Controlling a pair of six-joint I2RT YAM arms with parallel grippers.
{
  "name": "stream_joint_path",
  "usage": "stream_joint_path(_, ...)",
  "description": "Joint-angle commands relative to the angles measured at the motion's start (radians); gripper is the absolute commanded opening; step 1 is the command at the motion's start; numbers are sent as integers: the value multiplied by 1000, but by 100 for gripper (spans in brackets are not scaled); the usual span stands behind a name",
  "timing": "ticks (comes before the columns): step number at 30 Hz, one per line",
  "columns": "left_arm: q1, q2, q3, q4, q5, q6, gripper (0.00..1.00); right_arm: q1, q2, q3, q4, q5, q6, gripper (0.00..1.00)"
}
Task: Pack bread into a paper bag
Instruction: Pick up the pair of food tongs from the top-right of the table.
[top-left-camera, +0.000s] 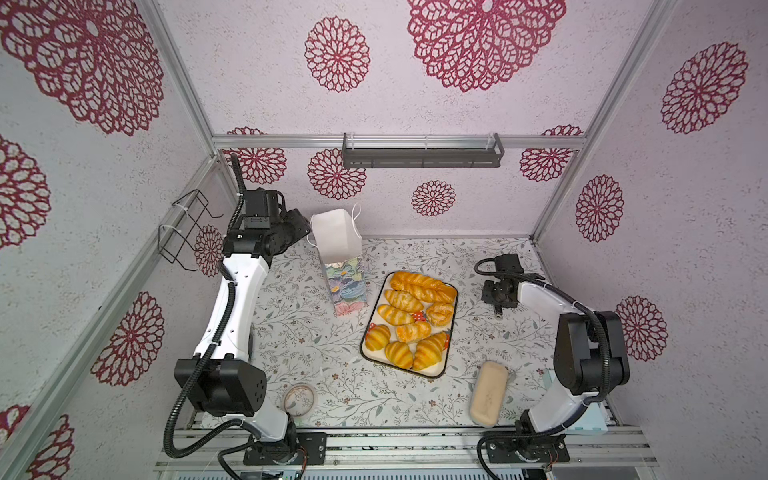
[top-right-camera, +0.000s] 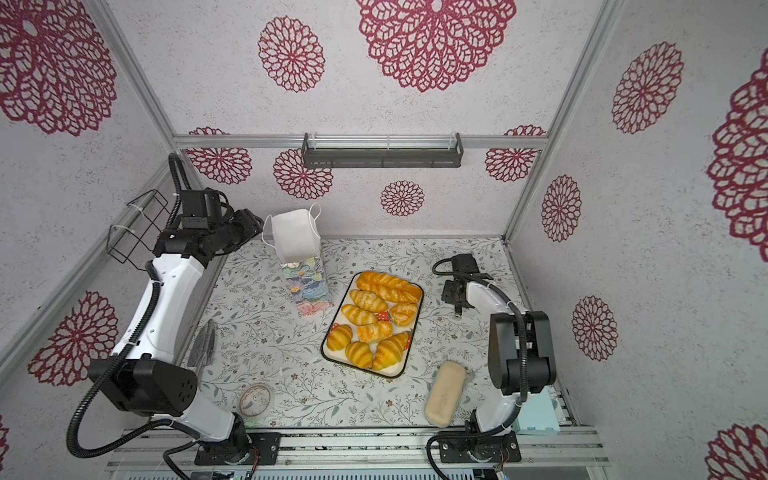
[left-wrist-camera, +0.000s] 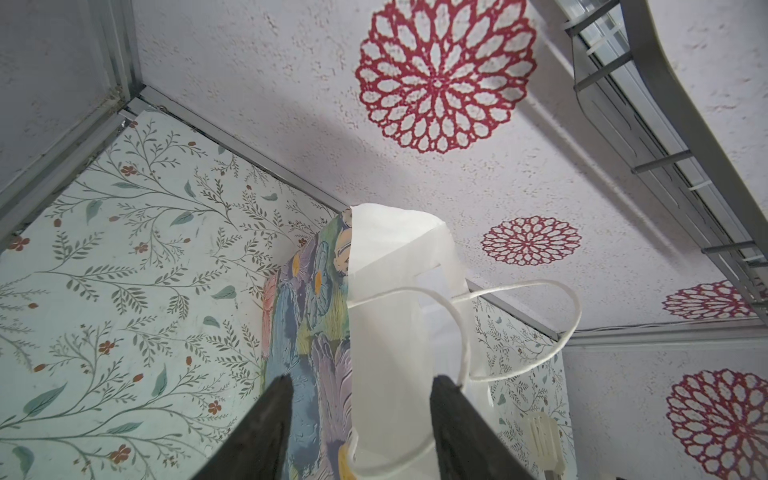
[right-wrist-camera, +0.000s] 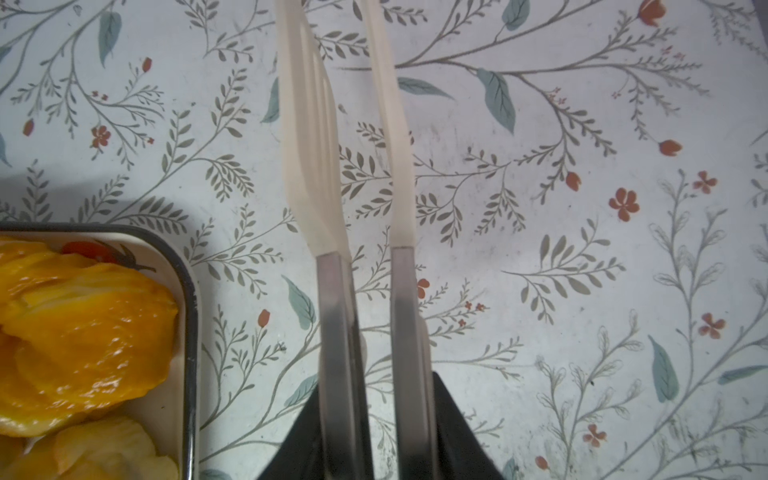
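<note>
Steel tongs (right-wrist-camera: 332, 291), plain only wrist-side, fill clenched right gripper (right-wrist-camera: 376, 395); left gripper (left-wrist-camera: 361, 380) gapes astride paper bag (left-wrist-camera: 395, 291).

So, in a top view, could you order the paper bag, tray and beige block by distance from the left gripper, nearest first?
1. paper bag, right beside the left gripper.
2. tray, mid-table.
3. beige block, by the right arm's base.

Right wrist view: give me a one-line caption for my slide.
Right gripper holding tongs over the floral table, beside the tray of glossy bread.
</note>
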Motion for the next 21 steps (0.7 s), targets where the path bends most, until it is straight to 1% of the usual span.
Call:
stream_joint_path(1,0,-7,24,-10,23,27,58,10,-67,11,-15,9,6,35)
stream_joint_path(4,-1,-26,11,17,23,24,62,13,-80,12,-21,8,7,35)
stream_joint_path(8,-1,-47,-6,42,16,29,63,21,-100,8,-30,6,6,34)
stream_joint_path(11,-1,-36,11,25,19,46,63,27,-121,5,-37,3,5,33)
stream_joint_path(18,-5,10,76,-44,22,83,53,70,-162,15,-70,0,1,31)
stream_joint_path(21,-5,42,123,-85,39,107,52,97,-188,17,-91,6,-2,30)
